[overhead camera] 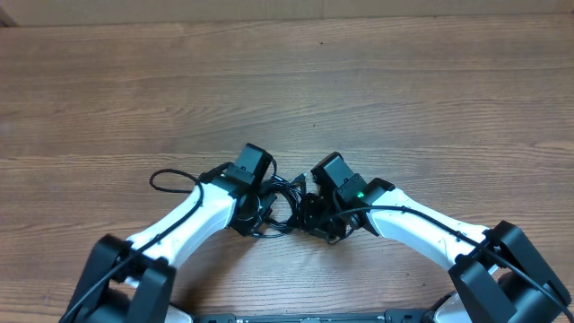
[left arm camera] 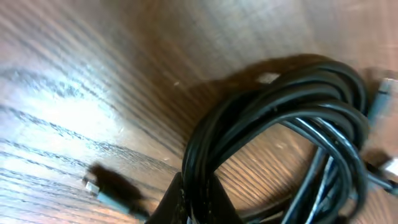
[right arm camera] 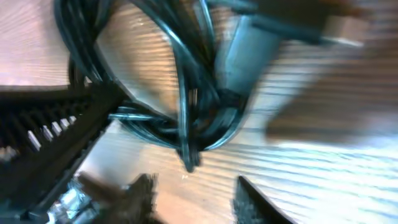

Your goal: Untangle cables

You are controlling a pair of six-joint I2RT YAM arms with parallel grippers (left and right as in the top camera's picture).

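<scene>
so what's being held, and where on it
Left gripper pinches the coiled thin black cables at the loop's edge; right gripper: too blurred to tell.

From overhead, my left arm (overhead camera: 184,220) and right arm (overhead camera: 413,224) hide most of the cables (overhead camera: 282,202); the left wrist frame's bottom edge cuts off the left gripper (left arm camera: 193,208); the right wrist view is smeared, so I cannot judge the right gripper (right arm camera: 196,199) or count strands.

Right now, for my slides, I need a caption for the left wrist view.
Left gripper shut on the coiled black cables, wooden table beneath, one plug lying loose.
</scene>
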